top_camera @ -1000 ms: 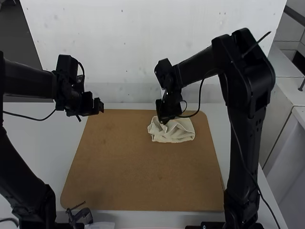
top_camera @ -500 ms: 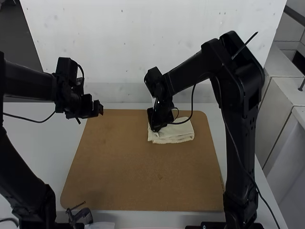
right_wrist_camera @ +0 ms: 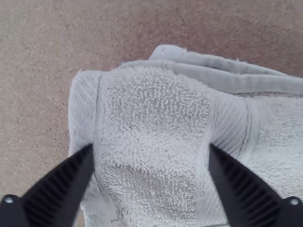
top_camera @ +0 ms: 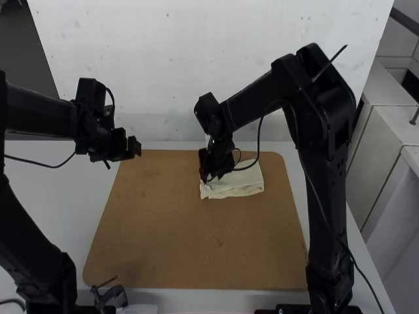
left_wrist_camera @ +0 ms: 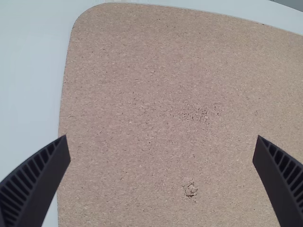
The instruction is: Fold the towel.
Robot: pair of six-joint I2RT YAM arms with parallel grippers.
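The cream towel [top_camera: 237, 186] lies folded in layers at the far right part of the brown board. Over its left end is my right gripper [top_camera: 205, 178]. In the right wrist view the towel [right_wrist_camera: 156, 109] shows stacked edges and a raised fold, and my right gripper [right_wrist_camera: 151, 153] has its fingers spread wide over it. My left gripper [top_camera: 139, 146] hangs over the board's far left corner, away from the towel. From its wrist, the left gripper [left_wrist_camera: 162, 146] stands open above bare board.
The brown board [top_camera: 177, 235] lies on a white table [top_camera: 52, 190], with a pale wall behind it. A small dark object [top_camera: 111, 296] sits by the board's near left edge.
My right gripper has moved left and slightly nearer along the towel. The towel lies flatter than before and has shifted slightly left. My left arm has stayed nearly still.
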